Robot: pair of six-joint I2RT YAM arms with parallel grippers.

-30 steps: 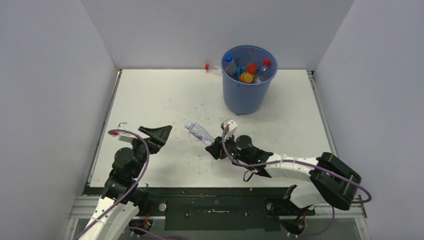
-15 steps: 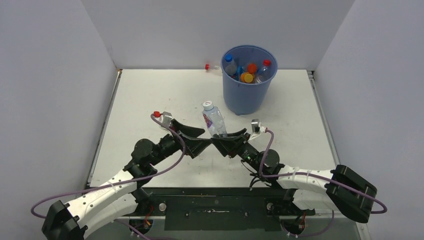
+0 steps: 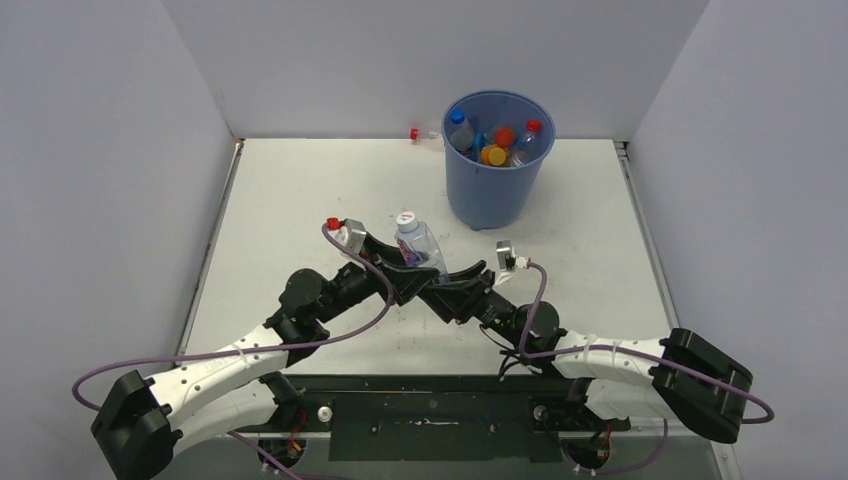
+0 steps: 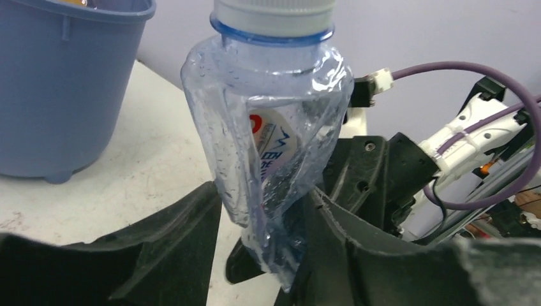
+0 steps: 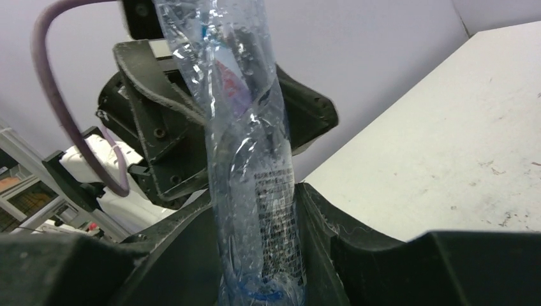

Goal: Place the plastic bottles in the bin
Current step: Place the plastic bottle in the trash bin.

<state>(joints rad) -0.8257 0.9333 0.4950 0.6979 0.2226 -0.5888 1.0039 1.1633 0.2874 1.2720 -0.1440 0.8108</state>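
A crumpled clear bottle (image 3: pixel 418 243) with a white cap stands upright over the middle of the table, held from the right. My right gripper (image 3: pixel 443 279) is shut on its lower body (image 5: pixel 252 191). My left gripper (image 3: pixel 412 272) has come in from the left, and both of its fingers are closing around the bottle (image 4: pixel 268 127) just below the label. The blue bin (image 3: pixel 497 200) stands at the back right with several bottles (image 3: pixel 495 145) inside. The left wrist view shows the bin (image 4: pixel 57 95) close by on the left.
A small clear bottle with a red cap (image 3: pixel 422 134) lies at the far edge of the table, left of the bin. The white table (image 3: pixel 300 200) has grey walls on three sides. Purple cables loop off both arms.
The right gripper lifted the bottle off the table and turned it upright. The left arm swung in from the left, and its wide-open fingers began to close around the bottle.
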